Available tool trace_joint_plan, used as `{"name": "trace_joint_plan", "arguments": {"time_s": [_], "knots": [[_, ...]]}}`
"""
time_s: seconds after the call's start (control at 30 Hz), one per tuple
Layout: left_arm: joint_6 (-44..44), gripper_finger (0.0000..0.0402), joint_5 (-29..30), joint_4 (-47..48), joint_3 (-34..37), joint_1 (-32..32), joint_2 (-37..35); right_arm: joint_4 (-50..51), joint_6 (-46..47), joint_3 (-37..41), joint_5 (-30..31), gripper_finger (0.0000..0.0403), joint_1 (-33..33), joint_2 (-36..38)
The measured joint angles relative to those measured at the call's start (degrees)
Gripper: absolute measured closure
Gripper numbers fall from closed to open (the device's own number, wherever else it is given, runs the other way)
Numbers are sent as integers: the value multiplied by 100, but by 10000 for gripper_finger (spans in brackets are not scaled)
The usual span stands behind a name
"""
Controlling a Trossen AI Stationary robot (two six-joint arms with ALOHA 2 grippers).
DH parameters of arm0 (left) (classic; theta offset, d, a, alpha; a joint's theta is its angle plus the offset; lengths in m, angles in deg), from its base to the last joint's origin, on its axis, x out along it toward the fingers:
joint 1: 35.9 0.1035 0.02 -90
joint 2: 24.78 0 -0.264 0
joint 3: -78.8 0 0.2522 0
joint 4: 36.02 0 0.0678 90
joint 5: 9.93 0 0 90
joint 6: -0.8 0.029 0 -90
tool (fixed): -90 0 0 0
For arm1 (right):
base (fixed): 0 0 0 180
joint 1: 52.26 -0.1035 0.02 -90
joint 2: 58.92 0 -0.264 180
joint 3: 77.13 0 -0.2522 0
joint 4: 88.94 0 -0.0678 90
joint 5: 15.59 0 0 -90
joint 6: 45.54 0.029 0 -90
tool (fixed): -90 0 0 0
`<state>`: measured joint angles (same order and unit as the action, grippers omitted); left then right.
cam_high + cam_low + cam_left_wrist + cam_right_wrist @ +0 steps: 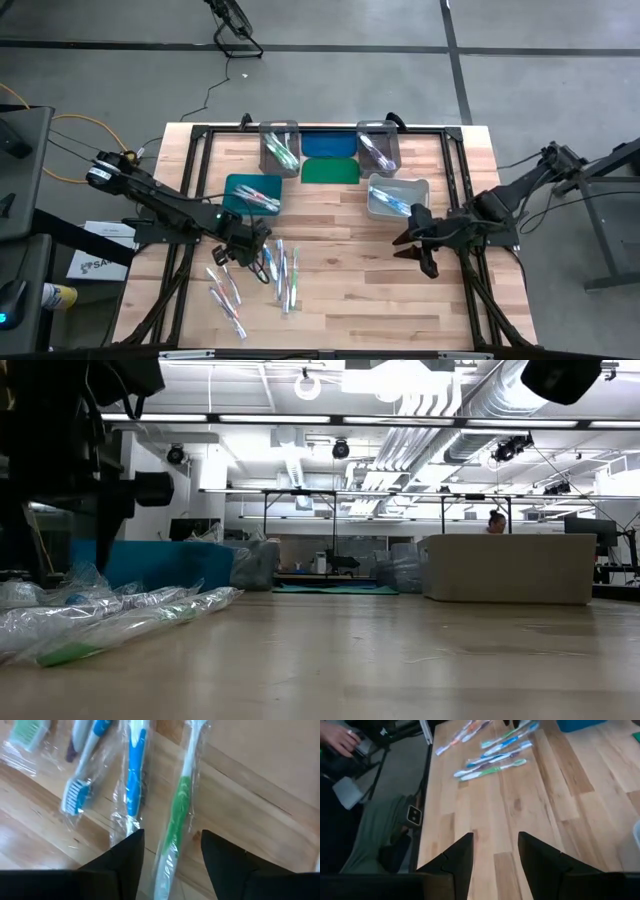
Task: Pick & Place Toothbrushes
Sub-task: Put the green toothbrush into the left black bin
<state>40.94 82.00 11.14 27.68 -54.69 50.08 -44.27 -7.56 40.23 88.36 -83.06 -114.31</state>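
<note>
Left end effector [243, 251]: lowered over the loose brushes at the bench's near-left; fingers [125, 860] spread, nothing pinched yet.
Green brush [176, 820]: wrapped in clear film, flat on the bench [350, 290], seen in the left wrist view directly between the two spread fingers.
Long axis: the handle runs forward out of the gap and away from the wrist, so the fingers stand on either side of it, across its width.
Blue brush [134, 780]: just beside the green one, nearly parallel, outside the gap and close to one finger; a stray catch is judged possible.
Other brushes [285, 268]: scattered around the left end effector; more are held in the teal bin [252, 193] and the clear bins [398, 195] farther back.
Nearer arm: the left, by far.
Right end effector [412, 247]: waiting over bare bench at the right, well apart from the pile, fingers spread, empty.
</note>
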Motion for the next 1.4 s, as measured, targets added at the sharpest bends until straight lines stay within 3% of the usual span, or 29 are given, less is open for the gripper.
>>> {"name": "trace_joint_plan", "arguments": {"time_s": [0.57,0.77,1.1,1.4], "knots": [[-11,227,17,-664,385,2,2,-4,98,0,-84,255,2,-315],[-11,274,17,-672,385,4,2,12,80,0,-95,255,2,-315],[-25,390,-108,-692,385,4,4,14,-72,0,-97,255,2,-315],[-129,401,-503,-878,141,2,4,51,-72,0,-102,255,2,-315]]}}
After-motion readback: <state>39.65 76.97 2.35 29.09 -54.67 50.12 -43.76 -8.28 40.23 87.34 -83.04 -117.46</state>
